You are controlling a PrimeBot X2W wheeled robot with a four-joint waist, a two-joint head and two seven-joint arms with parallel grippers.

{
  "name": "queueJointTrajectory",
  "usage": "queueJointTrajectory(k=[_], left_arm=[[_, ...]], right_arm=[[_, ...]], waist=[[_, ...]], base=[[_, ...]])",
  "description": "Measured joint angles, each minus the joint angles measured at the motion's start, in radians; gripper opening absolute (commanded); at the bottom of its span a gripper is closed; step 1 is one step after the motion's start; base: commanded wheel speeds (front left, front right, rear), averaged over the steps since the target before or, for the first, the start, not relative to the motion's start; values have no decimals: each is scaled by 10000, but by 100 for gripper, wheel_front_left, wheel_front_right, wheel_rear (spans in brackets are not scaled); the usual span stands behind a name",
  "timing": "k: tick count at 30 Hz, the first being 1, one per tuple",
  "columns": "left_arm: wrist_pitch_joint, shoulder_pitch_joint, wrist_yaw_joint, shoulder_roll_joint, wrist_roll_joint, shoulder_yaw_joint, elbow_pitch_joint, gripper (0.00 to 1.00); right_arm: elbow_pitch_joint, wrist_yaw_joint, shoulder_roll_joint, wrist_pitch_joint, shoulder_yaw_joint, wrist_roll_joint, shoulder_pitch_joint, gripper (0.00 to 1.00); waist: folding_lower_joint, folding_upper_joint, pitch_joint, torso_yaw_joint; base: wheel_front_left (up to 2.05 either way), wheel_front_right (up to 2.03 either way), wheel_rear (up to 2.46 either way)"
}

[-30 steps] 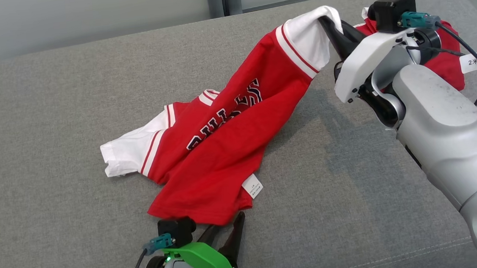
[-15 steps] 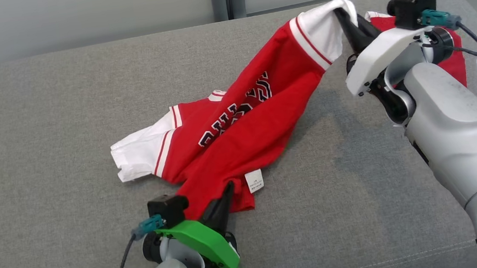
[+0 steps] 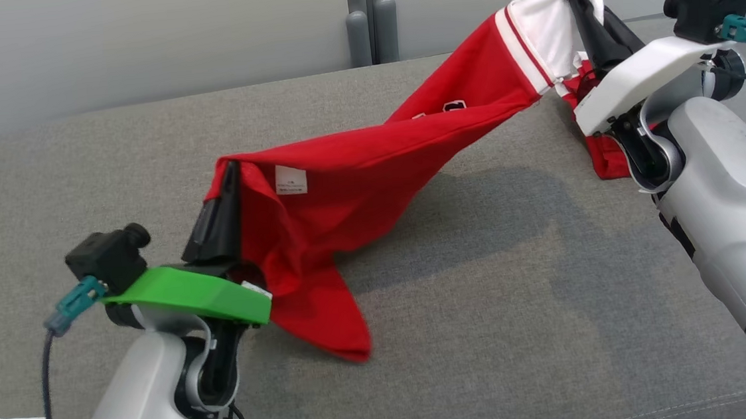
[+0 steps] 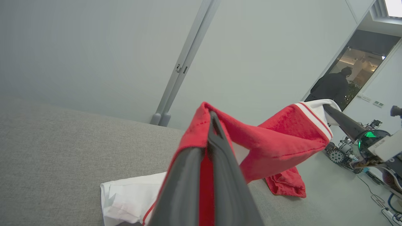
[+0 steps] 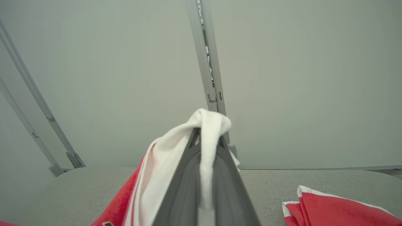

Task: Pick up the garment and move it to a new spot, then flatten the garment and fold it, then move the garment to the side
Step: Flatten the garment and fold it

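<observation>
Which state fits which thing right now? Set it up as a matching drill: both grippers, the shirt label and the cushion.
Things: 1 left gripper; 2 right gripper; 3 label; 4 cushion.
States: A grey, beneath the shirt; B shut on white cloth; C small white patch on red cloth; D shut on red cloth.
Pairs: 1-D, 2-B, 3-C, 4-A.

Soft even light — diffuse shadow (image 3: 480, 221) under garment (image 3: 370, 176); wrist views bowed at edges, fingers (image 4: 183, 188) seemingly blurred.
</observation>
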Motion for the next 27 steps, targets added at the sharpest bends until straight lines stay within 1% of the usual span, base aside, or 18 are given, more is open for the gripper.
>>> queueJointTrajectory(k=[5,9,10,12,14,17,19,21,24,26,27], left_arm=[[0,12,12,391,209,644,-779,0],[0,192,92,623,293,941,-1406,0],[0,192,92,623,293,941,-1406,0],[0,337,117,752,322,1095,-1778,0],[0,398,71,980,470,1064,-2153,0],[0,638,-27,1147,451,1045,-2800,0],[0,830,-15,1243,447,1271,-3358,0],[-2,900,0,1335,362,1710,-4004,0],[-48,901,92,1722,366,2063,-4623,0],[-4,898,119,1858,362,2115,-4769,0],[207,895,117,1877,272,2075,-4729,0]], right_arm=[[-903,25,-81,-46,-387,148,177,0],[-2324,21,-347,-46,-1260,165,374,0],[-2324,21,-347,-46,-1260,165,374,0],[-2941,17,-548,-69,-1549,98,390,0],[-3400,17,-734,-77,-1590,6,589,0],[-3963,19,-872,-77,-1415,-221,1366,0],[-4500,19,-936,-75,-1427,-238,1891,0],[-5175,17,-986,-75,-1588,-284,2165,0],[-6048,15,-1020,-77,-1743,-307,2240,0],[-6197,15,-1011,-86,-1578,-288,2286,0],[-6180,15,-968,-82,-1478,-228,2386,0]], waist=[[0,0,-282,-139],[0,0,-421,-351],[0,0,-421,-351],[0,0,-473,-464],[0,0,-516,-571],[0,0,-567,-701],[0,0,-571,-770],[0,0,-543,-816],[0,0,-469,-866],[0,0,-404,-883],[0,0,-364,-886]], base=[[0,0,0],[0,0,0],[0,0,0],[0,0,0],[0,0,0],[0,0,0],[0,0,0],[0,0,0],[0,0,0],[0,0,0],[0,0,0]])
